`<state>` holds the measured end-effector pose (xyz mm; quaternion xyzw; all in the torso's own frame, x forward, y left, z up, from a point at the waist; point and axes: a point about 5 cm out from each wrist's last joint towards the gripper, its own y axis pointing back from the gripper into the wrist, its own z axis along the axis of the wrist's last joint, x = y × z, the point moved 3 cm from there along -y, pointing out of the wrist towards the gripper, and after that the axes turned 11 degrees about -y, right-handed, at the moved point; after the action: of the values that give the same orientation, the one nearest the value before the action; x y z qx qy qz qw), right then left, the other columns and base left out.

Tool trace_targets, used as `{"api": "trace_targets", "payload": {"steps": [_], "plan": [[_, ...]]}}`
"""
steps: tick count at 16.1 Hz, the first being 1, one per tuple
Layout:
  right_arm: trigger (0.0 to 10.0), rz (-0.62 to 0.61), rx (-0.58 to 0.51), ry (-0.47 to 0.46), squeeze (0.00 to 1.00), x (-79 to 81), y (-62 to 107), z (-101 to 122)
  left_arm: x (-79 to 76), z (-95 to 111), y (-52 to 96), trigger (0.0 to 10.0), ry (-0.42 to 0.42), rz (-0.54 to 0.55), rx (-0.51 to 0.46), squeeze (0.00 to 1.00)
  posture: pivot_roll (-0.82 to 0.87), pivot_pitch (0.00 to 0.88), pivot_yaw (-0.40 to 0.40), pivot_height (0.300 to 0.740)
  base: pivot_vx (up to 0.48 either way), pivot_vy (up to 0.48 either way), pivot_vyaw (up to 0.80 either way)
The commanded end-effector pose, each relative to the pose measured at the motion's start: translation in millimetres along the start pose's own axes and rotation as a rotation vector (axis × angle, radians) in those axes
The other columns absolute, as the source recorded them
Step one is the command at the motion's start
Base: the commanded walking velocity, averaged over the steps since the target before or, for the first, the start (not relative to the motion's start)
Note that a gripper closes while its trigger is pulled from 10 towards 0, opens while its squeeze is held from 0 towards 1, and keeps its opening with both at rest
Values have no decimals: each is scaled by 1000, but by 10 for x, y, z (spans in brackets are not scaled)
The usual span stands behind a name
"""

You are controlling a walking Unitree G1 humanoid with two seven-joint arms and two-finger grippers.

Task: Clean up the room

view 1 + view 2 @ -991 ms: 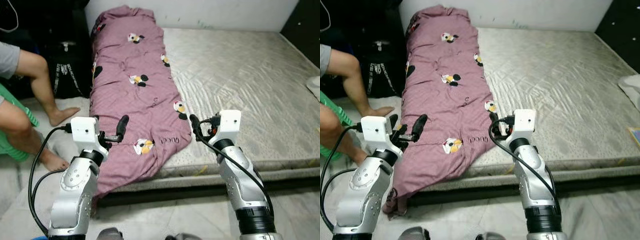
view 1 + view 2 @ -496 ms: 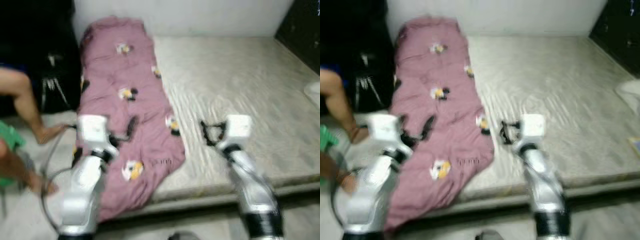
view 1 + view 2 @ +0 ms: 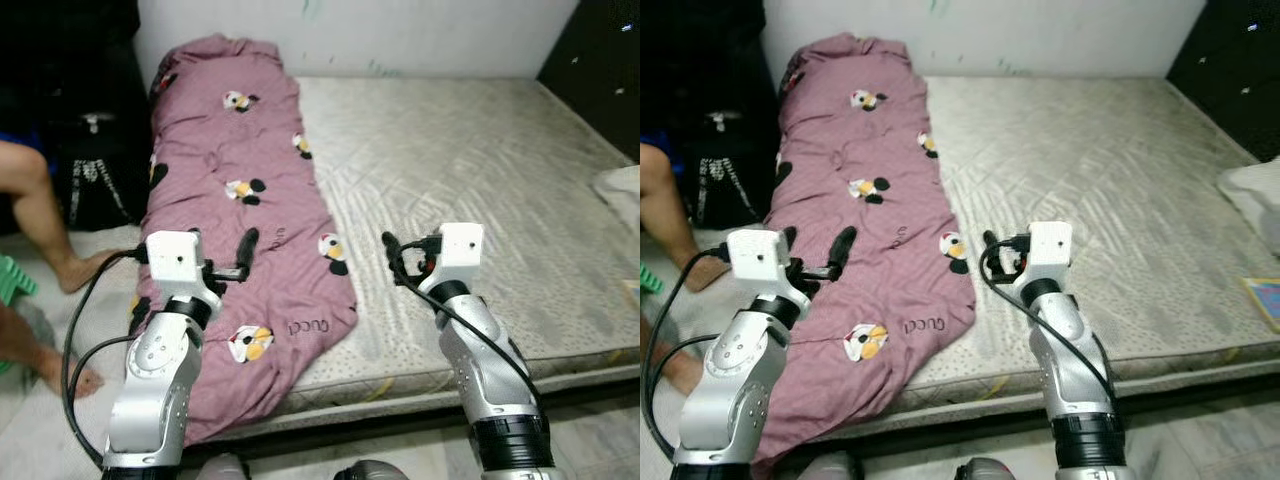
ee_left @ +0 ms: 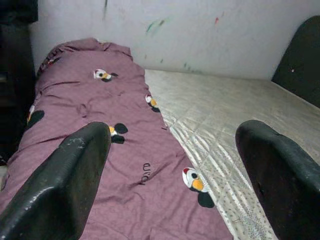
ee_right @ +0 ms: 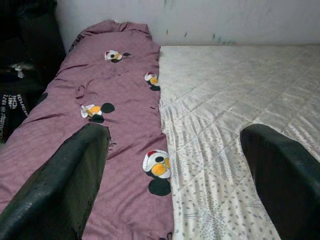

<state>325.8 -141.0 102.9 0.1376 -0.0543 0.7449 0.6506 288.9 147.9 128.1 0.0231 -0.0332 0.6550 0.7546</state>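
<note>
Mauve cartoon-print blanket [image 3: 240,200] lengthwise along mattress [image 3: 480,180]

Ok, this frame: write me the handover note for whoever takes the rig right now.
Left gripper: open, holding nothing, raised over the purple blanket.
Right gripper: open, holding nothing, raised over the bare mattress beside the blanket's edge.
Blanket lies bunched lengthwise along the mattress's left side, its near end hanging off the foot.
Done: nothing visible yet.
Left: likely grasp the blanket and tidy it.
A person's legs are at the left.
</note>
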Motion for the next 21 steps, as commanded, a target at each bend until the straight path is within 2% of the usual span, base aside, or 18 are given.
{"api": "trace_targets", "payload": {"steps": [1, 3, 7, 10, 18, 21], "plan": [[10000, -12, -5, 4, 0, -39, 10, 20, 48, -53, 10, 10000, -25, 34, 28, 0, 2, 44, -78, 740, 0, 0, 0], [10000, -5, 4, 8, 0, -26, 6, 3, 71, -64, 1, 10000, -32, 52, 33, 0, 3, 45, -79, 740, 0, 0, 0], [10000, -2, 10, 6, 0, -22, -1, -4, 100, -55, -12, 10000, -29, 79, 35, 0, 1, 61, -80, 690, 0, 0, 0], [10000, -3, 17, 7, 0, -23, 3, -26, 119, -63, -13, 10000, -27, 101, 42, 0, 1, 61, -80, 670, 0, 0, 0], [10000, -4, 26, 7, 0, -26, -3, -36, 239, -74, -27, 10000, -20, 190, 58, 0, 2, 61, -81, 666, 0, 0, 0], [10000, 3, 31, 8, 0, -13, -5, -45, 285, -87, -26, 10000, -10, 217, 65, 0, 2, 61, -81, 642, 0, 0, 0]]}}
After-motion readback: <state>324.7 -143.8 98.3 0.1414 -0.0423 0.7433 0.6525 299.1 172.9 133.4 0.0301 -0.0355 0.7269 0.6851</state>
